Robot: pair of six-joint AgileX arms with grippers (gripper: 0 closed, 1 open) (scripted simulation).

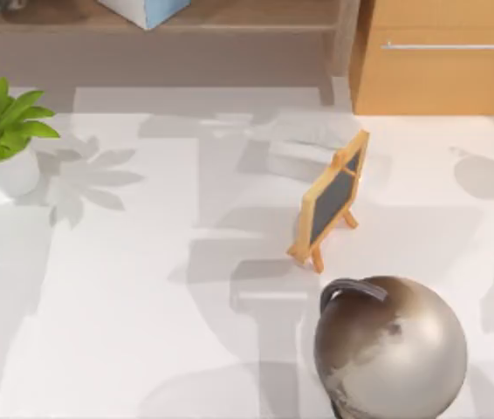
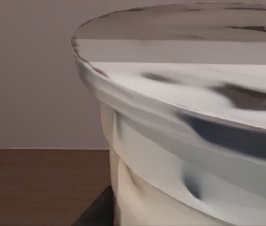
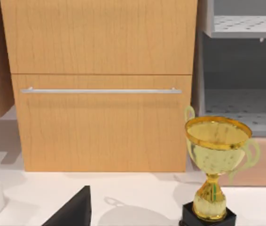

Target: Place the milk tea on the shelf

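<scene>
Though the left wrist view looks at it from very close, the milk tea (image 2: 180, 141) reads clearly: a tall clear plastic cup with a flat white round lid, lid rim and upper wall visible, pale beige drink behind the wall. A dark part of the left gripper (image 2: 97, 212) sits just beside the cup's wall, low down. Left jaw state: cannot tell, so no call on grasped vs released. A brown wood-grain surface (image 2: 39, 183) lies behind and below the cup, with a plain grey-brown wall above it. Can't tell whether the cup stands on that wood or hangs clear of it.

Top view:
- the shelf (image 1: 247, 16), a long flat brown wooden board, runs along the far edge with a darker recess under it
- a blue-and-white box (image 1: 147, 9) sits on the board, left of centre
- an orange-tan cabinet (image 1: 443, 83) with a silver bar handle is at far right, next to the shelf end
- a small white pot with a green plant (image 1: 7, 144) is at the white table's (image 1: 142, 305) left side
- a small wooden-framed chalkboard easel (image 1: 330, 201) stands right of centre, tilted
- a grey-bronze globe (image 1: 391, 349) is near the front edge, right, just beside the easel

Right wrist view faces the cabinet front. A gold trophy cup on a black base (image 3: 215, 169) stands on the table in front of it. A dark part of the right gripper (image 3: 72, 212) shows at the frame edge. Right jaw state: cannot tell.
</scene>
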